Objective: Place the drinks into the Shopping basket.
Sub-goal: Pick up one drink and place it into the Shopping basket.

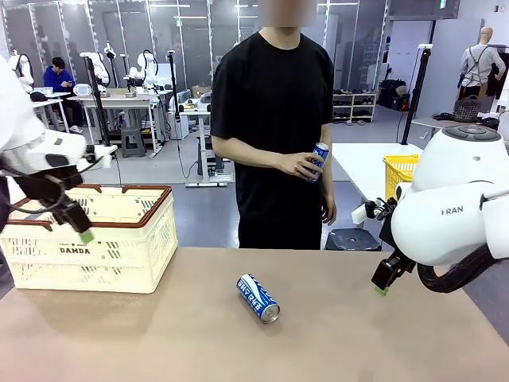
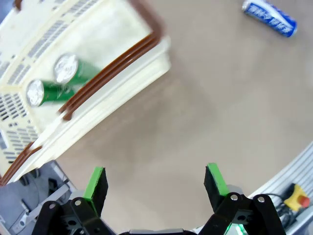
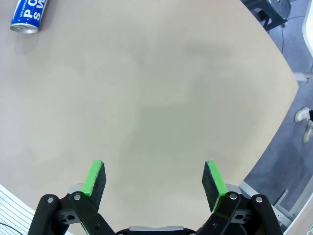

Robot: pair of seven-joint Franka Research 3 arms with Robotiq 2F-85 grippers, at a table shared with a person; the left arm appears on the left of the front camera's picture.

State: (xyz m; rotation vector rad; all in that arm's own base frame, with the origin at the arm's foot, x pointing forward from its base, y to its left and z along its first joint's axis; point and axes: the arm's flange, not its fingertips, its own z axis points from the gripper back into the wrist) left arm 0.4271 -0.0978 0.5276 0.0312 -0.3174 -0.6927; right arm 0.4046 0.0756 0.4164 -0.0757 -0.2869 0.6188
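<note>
A blue can (image 1: pixel 257 298) lies on its side in the middle of the table; it also shows in the left wrist view (image 2: pixel 270 17) and the right wrist view (image 3: pixel 29 15). The person across the table holds another blue can (image 1: pixel 319 157) in one hand. The Shopping basket (image 1: pixel 95 255) stands at the table's left, with two green cans (image 2: pixel 73 69) (image 2: pixel 43 92) lying inside it. My left gripper (image 1: pixel 79 227) hangs open in front of the basket, its jaws (image 2: pixel 155 182) empty over bare table. My right gripper (image 1: pixel 383 282) is open at the right, empty (image 3: pixel 153 179) above the tabletop.
A yellow mesh basket (image 1: pixel 398 171) stands on a white table behind at the right. A black stool (image 1: pixel 352 239) sits beyond the table's far edge. The table's edge and floor (image 3: pixel 288 142) show at the right of the right wrist view.
</note>
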